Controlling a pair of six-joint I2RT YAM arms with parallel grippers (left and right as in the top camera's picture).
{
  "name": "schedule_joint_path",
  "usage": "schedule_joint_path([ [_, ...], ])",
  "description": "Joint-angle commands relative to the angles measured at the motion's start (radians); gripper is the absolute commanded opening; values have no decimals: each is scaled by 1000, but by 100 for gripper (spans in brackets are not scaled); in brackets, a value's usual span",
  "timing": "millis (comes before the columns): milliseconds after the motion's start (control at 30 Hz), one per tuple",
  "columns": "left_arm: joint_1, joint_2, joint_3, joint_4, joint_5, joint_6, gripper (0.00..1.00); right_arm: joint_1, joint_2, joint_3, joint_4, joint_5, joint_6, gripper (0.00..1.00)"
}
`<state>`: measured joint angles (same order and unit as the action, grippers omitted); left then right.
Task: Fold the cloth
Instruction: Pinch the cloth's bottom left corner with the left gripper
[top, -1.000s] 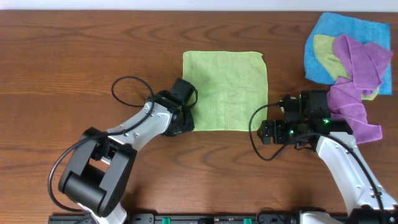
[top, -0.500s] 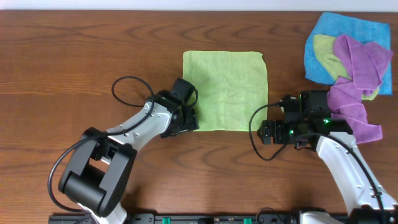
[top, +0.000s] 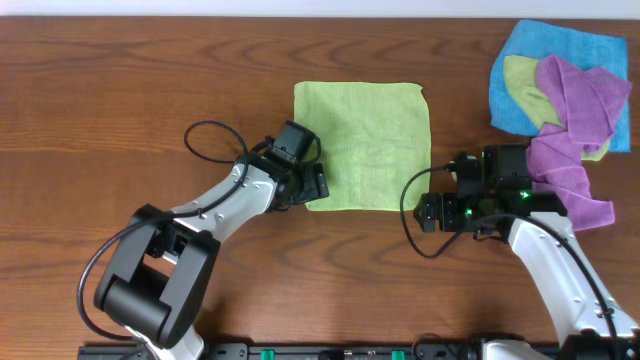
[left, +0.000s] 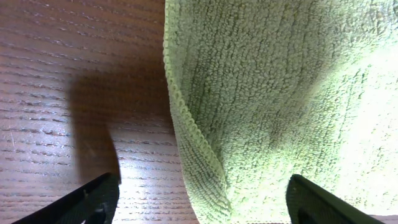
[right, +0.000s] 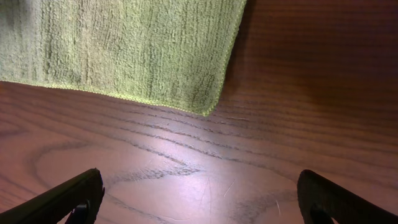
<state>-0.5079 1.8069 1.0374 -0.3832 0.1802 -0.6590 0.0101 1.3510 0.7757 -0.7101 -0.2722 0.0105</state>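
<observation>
Tools sit nearest. The left tool (top: 312, 186) is open wide over the 7 o'clock corner of the cloth (top: 362, 145) (the hem runs between its tips, not pinched). The right tool (top: 430, 212) is open and empty by the 5 o'clock corner. The green cloth lies spread out mid desk (top: 120, 100). Far off at 2 o'clock is a pile of cloths (top: 565, 95).

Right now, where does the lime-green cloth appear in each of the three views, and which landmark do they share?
Overhead: the lime-green cloth lies flat near the centre of the picture.
Left wrist: the cloth fills the right side; its left hem runs down the middle.
Right wrist: the cloth covers the upper left, with one rounded corner pointing down.
Shared landmark: the brown wood-grain table bordering the cloth's hem.
</observation>
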Motion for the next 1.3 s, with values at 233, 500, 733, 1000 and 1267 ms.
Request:
schedule_joint_path([
  [233,-3,97,-2,-6,23,-45,85,-7,3,-5,-1,3,-4,99],
  [500,-3,97,-2,-71,-8,-48,40,-7,3,-5,0,3,-4,99],
  [733,-2,97,0,-108,-3,-48,6,-7,3,-5,-1,3,-3,99],
  [1000,-1,89,63,-310,-51,-44,6,-7,3,-5,-8,3,-3,99],
  [1267,-1,89,63,-341,-57,-44,21,-7,3,-6,-16,-5,35,99],
])
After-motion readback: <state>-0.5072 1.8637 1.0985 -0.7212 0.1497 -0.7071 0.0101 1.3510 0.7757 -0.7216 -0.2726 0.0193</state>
